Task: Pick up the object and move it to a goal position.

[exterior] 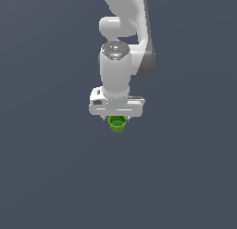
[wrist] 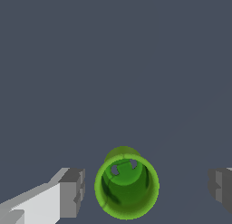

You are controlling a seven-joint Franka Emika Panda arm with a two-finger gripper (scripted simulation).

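- Green cup (wrist: 127, 187) stands upright on the bench (wrist: 113, 60), directly under the gripper (wrist: 147, 187), between its fingers (wrist: 72, 191).
- Fingers spread wide, touching nothing.
- Grasp, lift and carry all remain; no goal marker visible.

I count one arm (exterior: 121, 61), white with grey joints, and no second one beside it. It carries one pincer (wrist: 147, 187) with two fingers (wrist: 71, 192); in my wrist view I see both, one on each side of the cup, with gaps between them and it. In the exterior view the fingers are mostly hidden under the hand, so I can't count them there. There is one cup (wrist: 127, 187), bright green and hollow, the same single cup in both views. In its bottom I see two small dark holes. One plain dark grey worktop (exterior: 46, 177) fills the rest of both views.
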